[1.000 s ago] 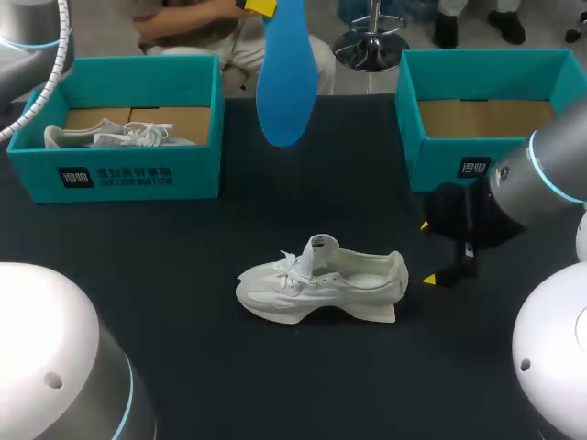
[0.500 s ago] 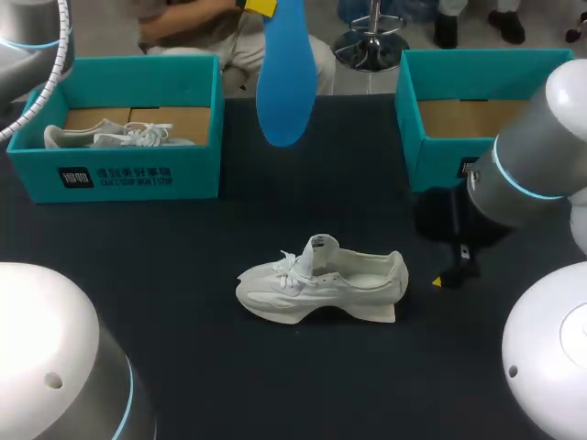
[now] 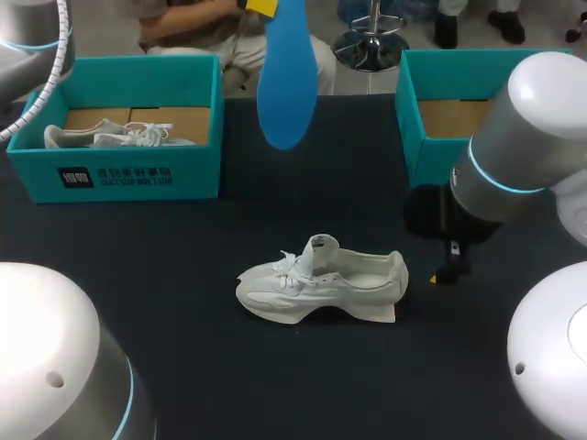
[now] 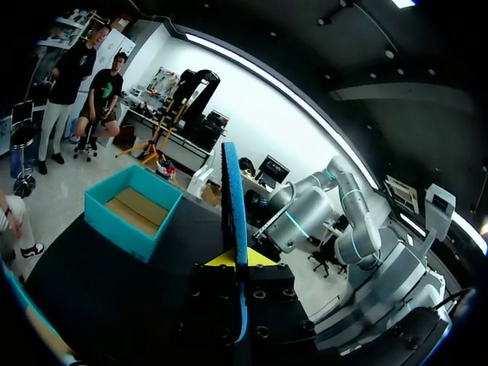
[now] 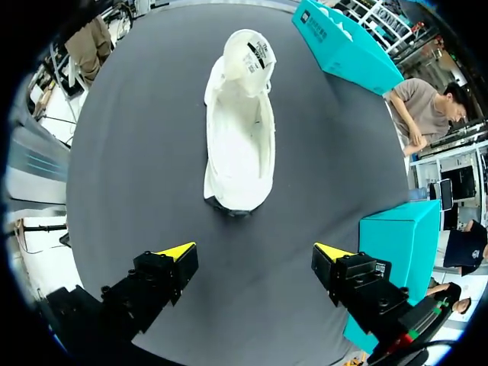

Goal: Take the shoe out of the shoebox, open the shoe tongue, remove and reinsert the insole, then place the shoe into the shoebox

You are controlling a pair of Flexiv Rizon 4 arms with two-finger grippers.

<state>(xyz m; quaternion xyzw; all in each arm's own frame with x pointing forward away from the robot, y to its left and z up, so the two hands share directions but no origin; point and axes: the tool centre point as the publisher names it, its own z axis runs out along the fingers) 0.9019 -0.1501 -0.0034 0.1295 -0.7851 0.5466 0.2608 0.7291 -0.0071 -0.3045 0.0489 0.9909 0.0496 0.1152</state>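
The white shoe (image 3: 321, 286) stands on its sole mid-table, tongue raised and toe pointing left. In the right wrist view the shoe (image 5: 240, 145) lies ahead of my right gripper (image 5: 255, 252), heel nearest, and the jaws stand open and empty. In the head view my right gripper (image 3: 442, 271) sits just right of the heel. The blue insole (image 3: 286, 78) hangs high over the table's far side, with my left gripper (image 3: 261, 5) shut on its upper end. Seen edge-on, the insole (image 4: 235, 206) rises from between the tips of my left gripper (image 4: 236, 259).
A teal shoebox (image 3: 119, 174) at the far left holds another white shoe (image 3: 110, 136). A second teal shoebox (image 3: 431, 137) stands at the far right, just behind my right arm, its brown floor bare where it shows. In the right wrist view that box (image 5: 396, 244) is beside the gripper.
My right arm has swung in to the left, its wrist now covering part of the right shoebox, and the gripper has barely moved beside the shoe's heel. Insole and shoe are unmoved.
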